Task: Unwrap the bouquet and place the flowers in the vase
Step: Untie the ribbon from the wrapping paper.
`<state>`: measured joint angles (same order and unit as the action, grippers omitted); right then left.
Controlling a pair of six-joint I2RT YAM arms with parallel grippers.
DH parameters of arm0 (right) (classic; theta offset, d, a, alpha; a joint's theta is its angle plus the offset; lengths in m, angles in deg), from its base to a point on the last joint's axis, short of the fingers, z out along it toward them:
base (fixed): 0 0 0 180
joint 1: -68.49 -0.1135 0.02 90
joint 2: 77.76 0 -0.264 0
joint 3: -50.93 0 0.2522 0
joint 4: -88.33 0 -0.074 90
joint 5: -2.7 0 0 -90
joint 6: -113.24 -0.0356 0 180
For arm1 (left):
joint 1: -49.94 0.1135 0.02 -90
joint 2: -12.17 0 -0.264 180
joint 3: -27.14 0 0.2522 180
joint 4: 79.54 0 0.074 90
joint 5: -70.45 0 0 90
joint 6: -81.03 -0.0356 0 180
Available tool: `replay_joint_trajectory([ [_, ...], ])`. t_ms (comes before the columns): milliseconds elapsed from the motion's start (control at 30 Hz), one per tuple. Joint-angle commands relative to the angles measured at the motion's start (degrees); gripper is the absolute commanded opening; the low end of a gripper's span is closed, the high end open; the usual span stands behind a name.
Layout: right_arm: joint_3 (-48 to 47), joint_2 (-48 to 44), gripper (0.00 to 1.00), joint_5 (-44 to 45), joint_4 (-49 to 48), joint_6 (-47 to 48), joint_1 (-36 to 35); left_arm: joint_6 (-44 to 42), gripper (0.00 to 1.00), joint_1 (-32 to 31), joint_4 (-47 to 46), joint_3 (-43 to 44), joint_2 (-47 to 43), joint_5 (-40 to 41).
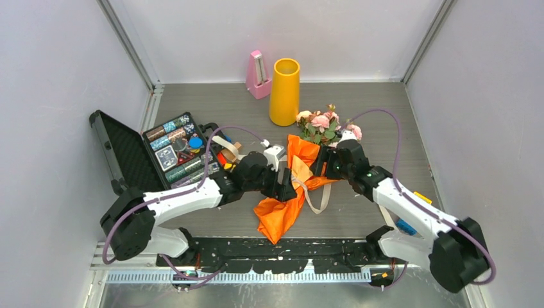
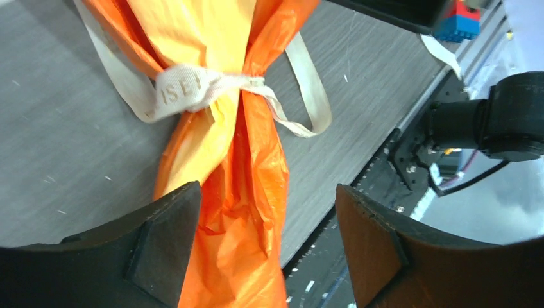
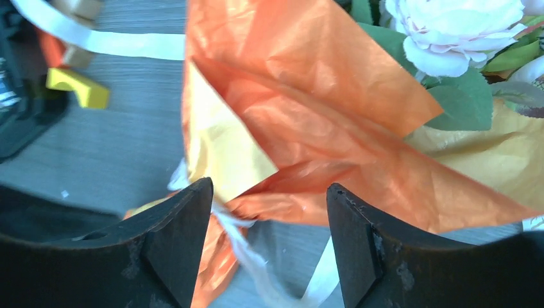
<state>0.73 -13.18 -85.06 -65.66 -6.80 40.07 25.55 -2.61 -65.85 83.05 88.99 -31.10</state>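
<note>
The bouquet (image 1: pixel 296 179) lies on the table, its crinkled orange paper (image 2: pixel 237 192) still tied by a beige ribbon (image 2: pixel 192 90). The flowers (image 1: pixel 324 125), pink roses with green leaves, stick out of the far end; one pale rose (image 3: pixel 455 32) shows in the right wrist view. The yellow-orange vase (image 1: pixel 285 92) stands upright behind them. My left gripper (image 2: pixel 269 250) is open astride the paper's lower tail, below the knot. My right gripper (image 3: pixel 269 247) is open over the upper wrap (image 3: pixel 308 96), with loose ribbon strands (image 3: pixel 256 256) between its fingers.
A pink metronome (image 1: pixel 258 76) stands left of the vase. An open black case (image 1: pixel 122 154) with several small items lies at the left. A yellow block (image 3: pixel 77 88) sits near the case. The black mounting rail (image 1: pixel 276 253) runs along the near table edge.
</note>
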Motion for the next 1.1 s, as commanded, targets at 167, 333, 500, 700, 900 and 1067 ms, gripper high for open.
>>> replay_joint_trajectory([
  [167,5.7,-14.6,0.68,-7.0,4.0,-3.3,0.0,-19.1,0.5,-0.3,2.8,9.2,7.7,1.3],
  [333,8.1,-17.7,0.67,-7.6,4.2,-4.8,0.0,-21.7,0.43,-0.3,0.4,12.1,12.5,1.2],
  [500,8.9,-19.9,0.66,-8.7,4.4,-5.1,0.0,-22.8,0.39,-0.3,-1.2,13.5,15.1,2.7],
  [700,9.4,-20.1,0.65,-10.2,4.4,-4.9,0.0,-24.6,0.39,-0.3,-1.4,14.3,15.6,4.5],
  [900,9.9,-20.3,0.64,-11.8,4.1,-5.0,0.0,-26.2,0.4,-0.3,-1.4,15.1,16.0,4.2],
  [1067,10.3,-20.2,0.64,-12.9,4.0,-5.0,0.0,-26.3,0.4,-0.3,-1.6,15.6,17.0,3.5],
])
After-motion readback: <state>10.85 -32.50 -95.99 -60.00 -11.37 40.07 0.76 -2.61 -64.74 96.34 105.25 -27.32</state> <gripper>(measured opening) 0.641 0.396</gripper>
